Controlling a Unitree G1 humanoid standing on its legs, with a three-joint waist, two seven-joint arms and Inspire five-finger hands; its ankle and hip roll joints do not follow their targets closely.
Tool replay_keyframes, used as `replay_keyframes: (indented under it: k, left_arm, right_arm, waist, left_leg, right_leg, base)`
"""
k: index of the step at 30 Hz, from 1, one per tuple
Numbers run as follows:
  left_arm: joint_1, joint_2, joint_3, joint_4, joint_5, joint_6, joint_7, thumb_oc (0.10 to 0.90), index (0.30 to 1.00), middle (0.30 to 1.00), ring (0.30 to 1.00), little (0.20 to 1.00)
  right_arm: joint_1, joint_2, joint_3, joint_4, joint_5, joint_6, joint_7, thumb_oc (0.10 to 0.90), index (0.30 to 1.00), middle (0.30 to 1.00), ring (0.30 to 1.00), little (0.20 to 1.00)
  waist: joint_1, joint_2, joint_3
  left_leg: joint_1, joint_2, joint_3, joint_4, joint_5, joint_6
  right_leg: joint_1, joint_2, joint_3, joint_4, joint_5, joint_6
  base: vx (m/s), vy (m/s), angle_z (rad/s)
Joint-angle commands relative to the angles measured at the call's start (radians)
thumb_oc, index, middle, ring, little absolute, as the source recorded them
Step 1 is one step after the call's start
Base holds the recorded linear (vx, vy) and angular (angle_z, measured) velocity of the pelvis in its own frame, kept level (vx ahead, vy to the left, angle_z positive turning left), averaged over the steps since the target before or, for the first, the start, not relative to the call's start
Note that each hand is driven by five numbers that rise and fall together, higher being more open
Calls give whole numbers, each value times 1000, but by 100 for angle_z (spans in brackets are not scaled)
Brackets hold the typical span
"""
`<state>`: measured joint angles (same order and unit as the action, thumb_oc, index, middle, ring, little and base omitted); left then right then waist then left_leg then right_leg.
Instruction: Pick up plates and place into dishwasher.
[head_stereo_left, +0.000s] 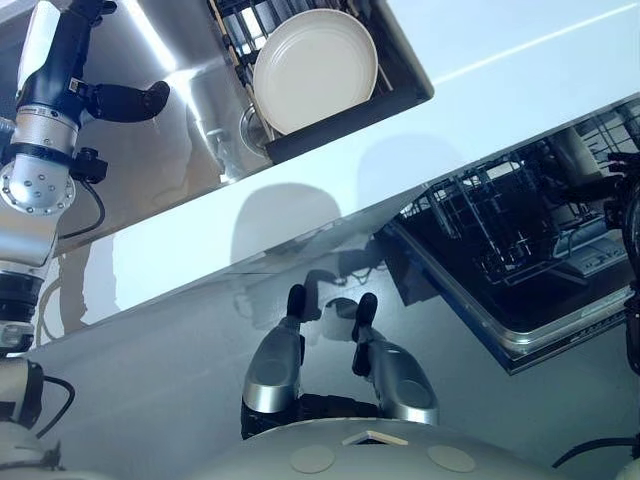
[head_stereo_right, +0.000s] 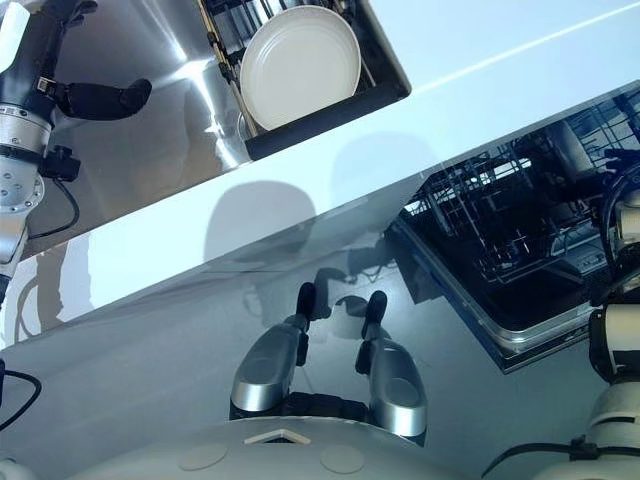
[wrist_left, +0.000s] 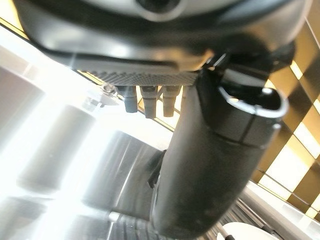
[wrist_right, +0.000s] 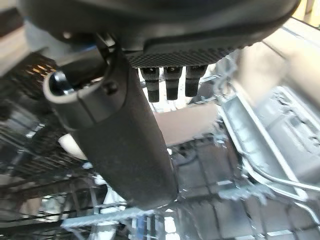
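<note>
A round white plate (head_stereo_left: 315, 68) leans in a dark dish rack (head_stereo_left: 340, 125) set in the steel sink (head_stereo_left: 180, 60); its edge also peeks out past my left thumb in the left wrist view, plate (wrist_left: 245, 231). My left hand (head_stereo_left: 55, 70) hovers over the sink's left part, well left of the plate, thumb stretched toward it, fingers relaxed and holding nothing. The open dishwasher (head_stereo_left: 540, 335) lies at the right with its wire rack (head_stereo_left: 500, 220) pulled out. Above that rack my right hand (wrist_right: 120, 140) hangs open and empty, at the right edge in the left eye view (head_stereo_left: 625, 185).
A white counter (head_stereo_left: 480, 40) runs diagonally between the sink and the dishwasher. The dishwasher's lowered door juts out over the grey floor (head_stereo_left: 150, 370). A pale object (head_stereo_left: 575, 150) stands in the rack's far part.
</note>
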<state>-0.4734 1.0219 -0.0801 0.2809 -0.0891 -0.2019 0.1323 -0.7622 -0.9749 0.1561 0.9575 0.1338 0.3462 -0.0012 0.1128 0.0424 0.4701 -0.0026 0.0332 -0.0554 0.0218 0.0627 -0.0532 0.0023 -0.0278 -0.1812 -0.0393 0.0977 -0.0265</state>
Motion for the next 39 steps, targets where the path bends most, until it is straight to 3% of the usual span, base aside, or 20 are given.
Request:
replay_keyframes:
  k: [1, 8, 12, 15, 19, 24, 28, 36, 39]
  left_arm:
    - [29, 36, 106, -57, -47, -72, 26, 800, 900, 900, 900, 900]
    - [69, 19, 123, -59, -40, -73, -4, 800, 900, 900, 900, 900]
    - [99, 15, 136, -74, -7, -80, -15, 800, 900, 900, 900, 900]
    - [115, 19, 147, -89, 15, -70, -8, 800, 900, 900, 900, 900]
    - [144, 10, 176, -86, 54, -71, 6, 800, 900, 900, 900, 900]
    - [187, -8, 213, -77, 119, -73, 0, 800, 900, 900, 900, 900]
    - [188, 15, 224, -51, 157, -46, -42, 800, 900, 900, 900, 900]
    - [160, 78, 184, 23, 191, 55, -158, 800, 900, 900, 900, 900]
    - [121, 84, 151, 50, 198, 129, -215, 800, 900, 900, 900, 900]
  right_arm:
    - [99, -68, 11, -105, -69, -44, -71, 800, 900, 900, 900, 900]
    - [189, -54, -43, -172, -103, -15, -16, 800, 900, 900, 900, 900]
    - [245, -42, -61, -224, -77, -33, 32, 800, 900, 900, 900, 900]
    - [292, -14, -98, -332, 4, -96, 11, 800, 900, 900, 900, 900]
    - [405, 77, -218, -539, 57, -233, -123, 800, 900, 900, 900, 900]
    - [560, 186, -353, -709, 91, -348, -133, 800, 900, 900, 900, 900]
    - [634, 256, -410, -789, 171, -397, -103, 800, 900, 900, 900, 900]
    - [757, 357, -433, -813, 160, -394, -92, 800, 900, 900, 900, 900]
    - [797, 413, -399, -819, 302, -398, 48, 800, 900, 900, 900, 900]
  waist:
    - [-17, -36, -189]
    - [-31, -41, -248]
    - [-40, -43, -277]
    - [-55, -44, -298]
    - [-86, -36, -322]
    - [-124, -27, -347]
    - [-158, -19, -368]
    - [-211, -1, -384]
    - [-230, 6, -387]
  left_leg:
    - [-28, -26, -2, -7, -4, 1]
    - [38, -34, 15, -58, -8, 7]
    - [69, -38, 38, -84, -9, 6]
    - [88, -41, 59, -94, -18, 10]
    - [112, -46, 83, -98, -39, 22]
    - [136, -52, 116, -99, -59, 33]
    - [154, -56, 148, -100, -72, 41]
    - [162, -66, 196, -97, -82, 55]
    - [164, -70, 212, -98, -85, 63]
  right_leg:
    - [29, -1, -2, 148, -181, 41]
    - [82, -2, 14, 90, -154, 58]
    - [107, -4, 17, 43, -128, 68]
    - [118, -6, 21, 21, -117, 74]
    - [129, -8, 42, 14, -118, 79]
    - [135, -13, 69, 6, -112, 92]
    - [136, -14, 91, -3, -101, 101]
    - [118, -17, 125, -5, -82, 118]
    - [110, -21, 131, -7, -73, 124]
  base:
    - [63, 70, -14]
    - [37, 66, -9]
    - [9, 100, -6]
    - [-22, 125, -9]
    - [-34, 133, -15]
    - [-36, 122, -14]
    - [-33, 131, -13]
    - [-35, 109, -23]
    - [-10, 99, -23]
